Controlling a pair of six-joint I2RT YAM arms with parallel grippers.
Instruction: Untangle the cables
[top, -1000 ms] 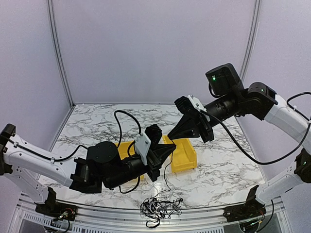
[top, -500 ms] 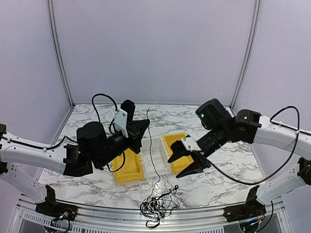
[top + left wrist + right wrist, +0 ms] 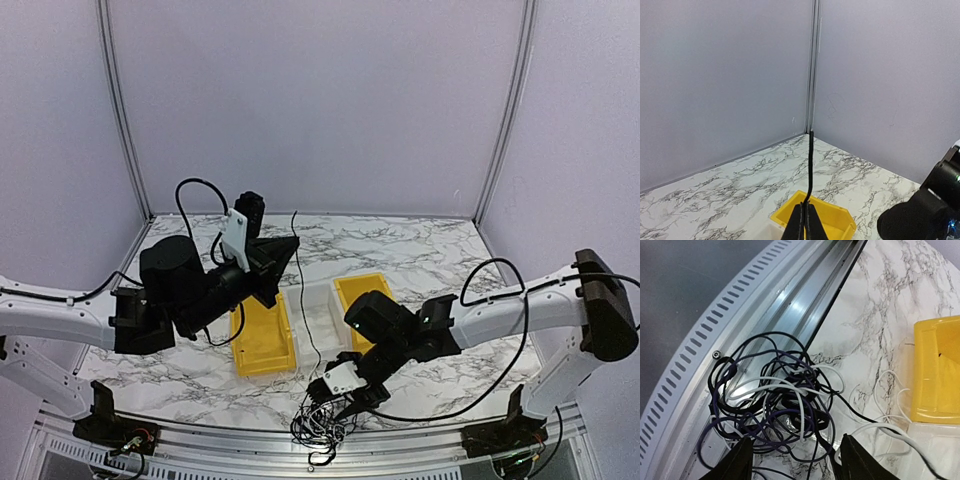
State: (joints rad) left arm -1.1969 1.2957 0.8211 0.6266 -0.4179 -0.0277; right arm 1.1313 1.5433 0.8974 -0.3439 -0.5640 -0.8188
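The job now looks like freeing one strand from the heap, so the right pincer (image 3: 796, 439), spread wide and holding nothing as it hovers just above the tangle of cables (image 3: 785, 400), should close on the loops around that strand, not on the strand itself, and pin them low on the counter (image 3: 440, 250) while the lift goes slowly. The left pincer (image 3: 806, 220) is clamped shut on the black strand (image 3: 810, 165), whose free end stands up past its tips; the rest hangs down to the heap. The tangle sits at the counter's near edge, partly over the metal rail (image 3: 790, 305), so a sideways tug could drag it off. It is a loose knot of thin black, violet-tinted and whitish wires, with one pale wire trailing towards the yellow bin (image 3: 940, 370).
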